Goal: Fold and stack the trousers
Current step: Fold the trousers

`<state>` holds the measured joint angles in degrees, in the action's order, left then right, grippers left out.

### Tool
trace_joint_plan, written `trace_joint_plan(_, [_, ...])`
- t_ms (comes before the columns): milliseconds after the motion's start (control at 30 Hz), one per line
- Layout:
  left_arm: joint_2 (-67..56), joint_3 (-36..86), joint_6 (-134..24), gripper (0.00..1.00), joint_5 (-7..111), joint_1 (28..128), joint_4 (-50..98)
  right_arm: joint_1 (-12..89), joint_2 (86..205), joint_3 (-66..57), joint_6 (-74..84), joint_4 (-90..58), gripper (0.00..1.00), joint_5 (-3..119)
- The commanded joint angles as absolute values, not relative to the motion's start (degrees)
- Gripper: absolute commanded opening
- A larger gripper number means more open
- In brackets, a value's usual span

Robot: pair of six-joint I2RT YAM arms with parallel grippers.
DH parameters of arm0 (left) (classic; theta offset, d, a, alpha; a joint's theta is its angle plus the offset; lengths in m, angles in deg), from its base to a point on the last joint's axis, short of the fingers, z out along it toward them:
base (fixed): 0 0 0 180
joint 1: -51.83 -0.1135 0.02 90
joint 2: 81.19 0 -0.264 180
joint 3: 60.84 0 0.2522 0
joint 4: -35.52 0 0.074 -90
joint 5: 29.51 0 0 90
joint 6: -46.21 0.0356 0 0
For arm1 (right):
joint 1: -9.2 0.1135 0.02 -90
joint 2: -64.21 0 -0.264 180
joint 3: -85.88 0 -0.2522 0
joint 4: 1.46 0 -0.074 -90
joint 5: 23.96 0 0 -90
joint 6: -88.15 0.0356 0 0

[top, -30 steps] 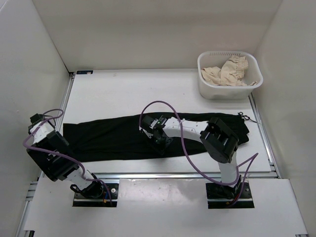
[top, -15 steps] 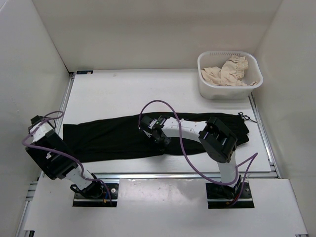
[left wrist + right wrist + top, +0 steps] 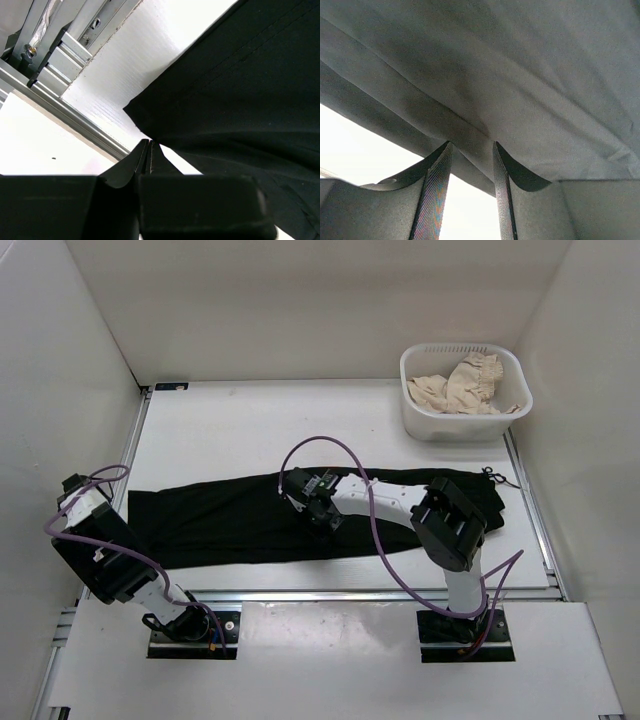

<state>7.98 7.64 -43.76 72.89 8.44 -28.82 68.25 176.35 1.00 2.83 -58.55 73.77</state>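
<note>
The black trousers (image 3: 240, 520) lie flat and stretched left to right across the table. My left arm (image 3: 95, 535) hangs over their left end and hides its gripper from above. In the left wrist view the left gripper (image 3: 149, 142) is shut, its tips meeting on the hem just below a corner of the trousers (image 3: 240, 90). My right gripper (image 3: 316, 508) is down on the middle of the trousers. In the right wrist view the right gripper (image 3: 470, 146) stands open, with a raised fold of the trousers (image 3: 470, 135) running between its tips.
A white basket (image 3: 415, 420) holding a beige frilly cloth (image 3: 460, 385) stands at the back right. A metal rail (image 3: 60, 65) borders the table just beyond the trousers' left end. White walls enclose the table on three sides.
My left gripper has shut at the trousers' left hem. My right gripper has shifted a little toward the far side and left over the middle of the trousers.
</note>
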Motion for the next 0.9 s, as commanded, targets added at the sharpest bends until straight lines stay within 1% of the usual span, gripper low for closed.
trace_joint_plan(0, [7.5, 8.5, -43.8, 0.14, 72.4, 8.2, -28.6, 68.2, 174.6, 3.4, 3.4, -56.7, 0.43, 72.6])
trace_joint_plan(33, [7.5, 8.5, -43.8, 0.14, 72.4, 8.2, -28.6, 68.2, 175.2, 3.4, 3.4, -56.7, 0.46, 72.6])
trace_joint_plan(167, [7.5, 8.5, -43.8, 0.14, 72.9, 8.2, -28.6, 68.2, 178.0, 4.0, 2.8, -57.2, 0.46, 72.6])
trace_joint_plan(433, [8.0, 7.9, -43.8, 0.14, 72.9, 7.5, -28.6, 68.2, 178.6, 2.3, 2.3, -57.2, 0.46, 70.9])
trace_joint_plan(533, [8.0, 8.5, -43.8, 0.14, 72.9, 7.5, -28.6, 68.2, 179.2, 1.7, 2.8, -57.2, 0.36, 69.5])
trace_joint_plan(567, [8.0, 8.5, -43.8, 0.14, 72.9, 7.5, -28.6, 68.2, 179.2, 1.7, 2.8, -57.2, 0.29, 69.5])
trace_joint_plan(633, [8.0, 8.5, -43.8, 0.14, 72.9, 7.5, -28.6, 68.2, 179.2, 1.2, 2.8, -56.7, 0.22, 69.5])
trace_joint_plan(667, [8.0, 8.5, -43.8, 0.14, 72.9, 7.5, -28.6, 68.2, 179.2, 1.2, 2.8, -56.7, 0.15, 69.5])
trace_joint_plan(767, [8.0, 8.5, -43.8, 0.14, 72.9, 7.0, -28.6, 68.2, 179.2, 1.2, 2.8, -56.7, 0.05, 69.5])
trace_joint_plan(800, [8.0, 9.0, -43.8, 0.14, 72.9, 7.0, -28.6, 68.2, 179.2, 1.2, 2.8, -56.7, 0.00, 69.5])
trace_joint_plan(867, [7.5, 9.0, -43.8, 0.14, 72.9, 7.0, -28.6, 68.2, 177.7, -0.1, 2.8, -56.7, 0.00, 69.5])
